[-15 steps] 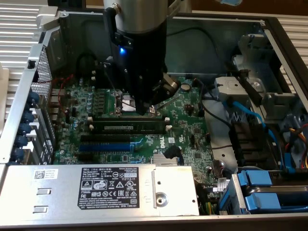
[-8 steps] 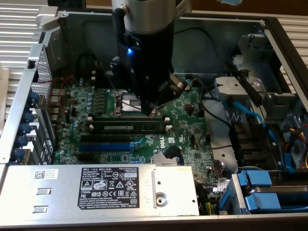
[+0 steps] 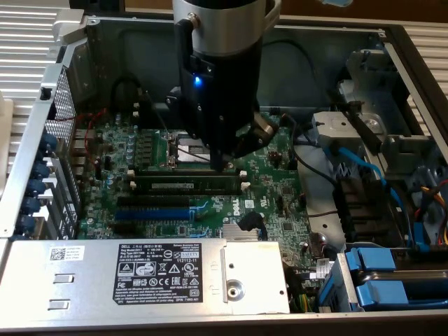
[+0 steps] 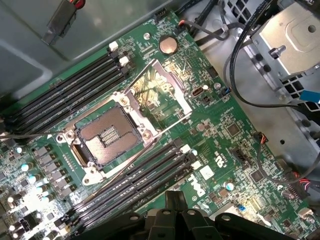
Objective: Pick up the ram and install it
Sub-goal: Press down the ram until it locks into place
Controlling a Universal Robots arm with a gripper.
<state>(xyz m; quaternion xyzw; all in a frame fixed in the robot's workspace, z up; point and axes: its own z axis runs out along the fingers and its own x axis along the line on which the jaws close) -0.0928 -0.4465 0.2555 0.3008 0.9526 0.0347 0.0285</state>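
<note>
Jaws (image 3: 225, 166) fully closed, empty, pressing down on ram (image 3: 185, 185) directly beneath, seated in slot on motherboard (image 3: 280, 210); seating step underway, calls for straight downward force

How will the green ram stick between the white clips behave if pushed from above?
The ram looks thin and flat, so probably stiff and light, yet fragile. Held on edge between the white clips, it should hardly tip.

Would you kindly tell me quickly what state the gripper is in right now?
Gripper: closed, holding nothing visible, its tip just above the ram seated in a motherboard slot.
</note>
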